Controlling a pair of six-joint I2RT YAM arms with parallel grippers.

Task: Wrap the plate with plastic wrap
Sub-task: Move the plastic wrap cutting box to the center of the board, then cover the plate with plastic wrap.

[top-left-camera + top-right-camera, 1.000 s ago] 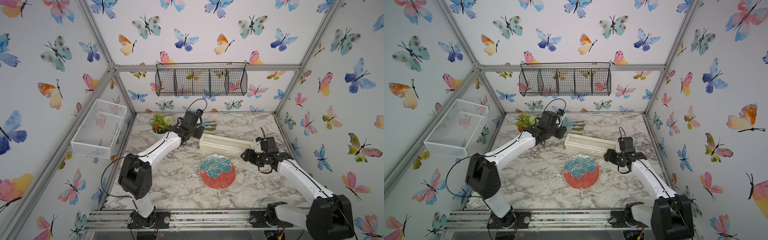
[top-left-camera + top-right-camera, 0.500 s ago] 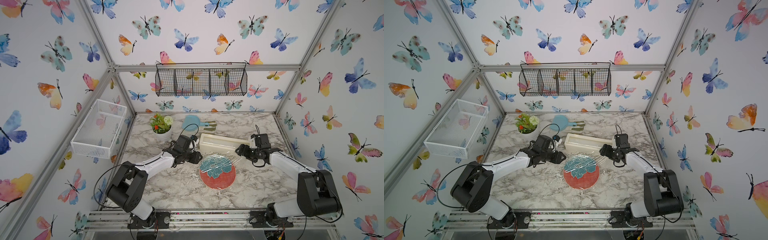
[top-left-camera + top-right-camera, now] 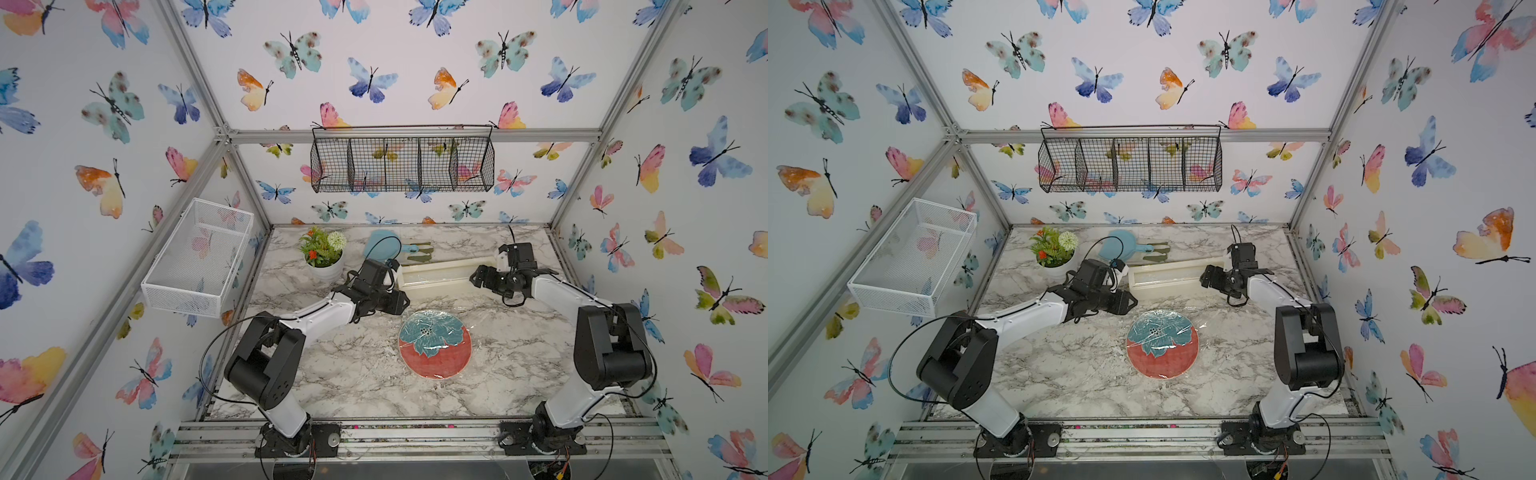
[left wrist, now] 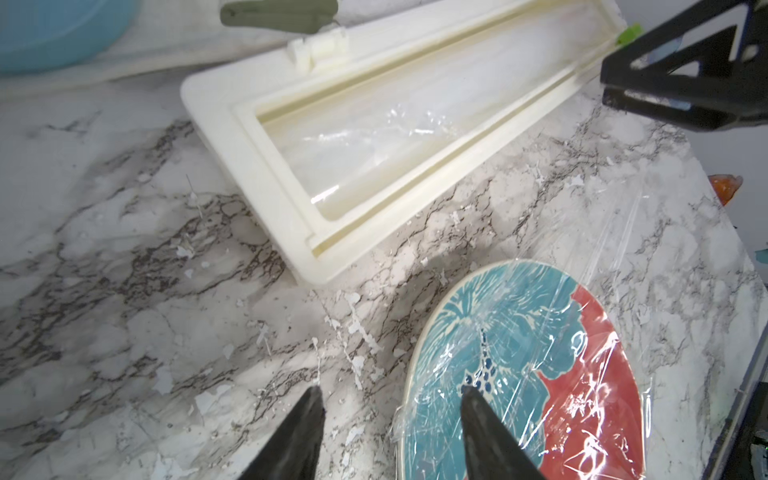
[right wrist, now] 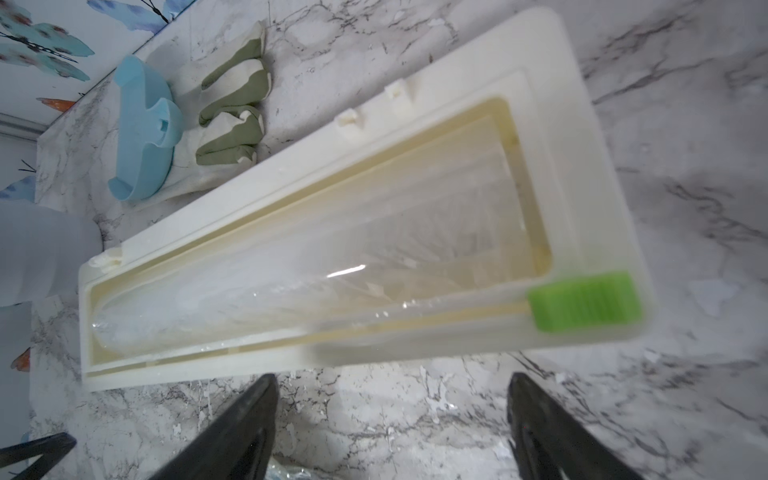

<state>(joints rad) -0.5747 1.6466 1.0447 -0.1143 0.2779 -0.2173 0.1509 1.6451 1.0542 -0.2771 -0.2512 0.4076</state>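
Right now, closest to you, the plate (image 3: 435,351) lies flat on the marble table (image 3: 353,374), near the middle. The plastic wrap (image 4: 598,332) is a shiny, crinkly sheet spread over the top of the plate. It spills onto the table past the plate's rim.

Your left gripper (image 4: 390,395) hangs at the plate's far left edge. Its two fingers are apart and hold nothing. One finger is over the plate and one is over bare table. I cannot tell if it touches the wrap.

A bit farther back, your right gripper (image 5: 392,380) is by the right end of the long cream box (image 3: 440,276). Its fingers are spread wide with nothing between them, just beside the box and near the green tab (image 5: 584,301). The box is open on top, and a roll (image 5: 291,291) of wrap lies inside.

Behind the box you see a blue dish (image 3: 380,245) and a plant (image 3: 326,253) in a white pot. Up on the back wall hangs a black wire basket (image 3: 402,160).
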